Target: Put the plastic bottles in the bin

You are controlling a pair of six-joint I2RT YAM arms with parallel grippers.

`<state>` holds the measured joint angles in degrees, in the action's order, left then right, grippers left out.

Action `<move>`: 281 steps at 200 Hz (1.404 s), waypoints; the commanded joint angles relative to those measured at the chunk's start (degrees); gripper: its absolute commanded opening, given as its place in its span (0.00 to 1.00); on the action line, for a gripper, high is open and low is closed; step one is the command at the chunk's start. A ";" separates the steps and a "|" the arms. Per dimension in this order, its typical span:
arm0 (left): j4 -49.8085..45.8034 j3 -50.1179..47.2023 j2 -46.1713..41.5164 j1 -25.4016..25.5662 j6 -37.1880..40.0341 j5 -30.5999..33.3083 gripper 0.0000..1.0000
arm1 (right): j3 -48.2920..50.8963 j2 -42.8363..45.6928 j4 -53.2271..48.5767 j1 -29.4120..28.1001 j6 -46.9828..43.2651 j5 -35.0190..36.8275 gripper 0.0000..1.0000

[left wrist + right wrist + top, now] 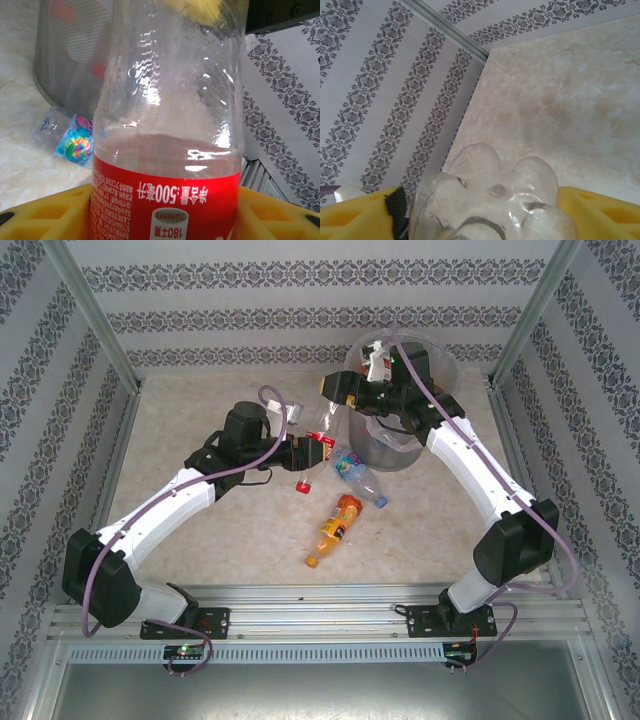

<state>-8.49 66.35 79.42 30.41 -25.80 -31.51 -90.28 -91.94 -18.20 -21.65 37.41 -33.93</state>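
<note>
Between left jaws, clear bottle (166, 130), red label

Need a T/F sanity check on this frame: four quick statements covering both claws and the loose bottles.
1. The left claw is shut on the red-labelled bottle. True.
2. The orange bottle is inside the bin. False: it lies on the table, in front of the bin.
3. The right claw is closing on a bottle base. True.
4. The blue-labelled bottle stands upright. False: it lies on its side by the bin's foot.
</note>
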 commanded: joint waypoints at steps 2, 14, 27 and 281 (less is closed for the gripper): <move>2.41 1.31 -0.21 0.80 0.05 -0.88 0.58 | -2.09 -0.38 0.53 -0.75 -0.47 -0.11 0.72; 2.62 1.37 -0.15 0.85 -0.08 -0.93 0.61 | -1.98 -0.18 0.66 -0.51 -0.41 0.01 0.67; 2.94 1.82 0.02 0.83 -0.23 -1.12 0.62 | -2.18 0.15 0.58 -0.25 -0.41 -0.12 0.63; -8.86 2.86 -6.20 0.90 7.25 2.24 1.00 | -27.23 -0.17 -5.41 20.89 -26.42 41.36 0.51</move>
<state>-14.70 70.65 74.83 30.44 -19.88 -31.18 -114.59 -89.67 -26.79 -1.54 15.97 2.00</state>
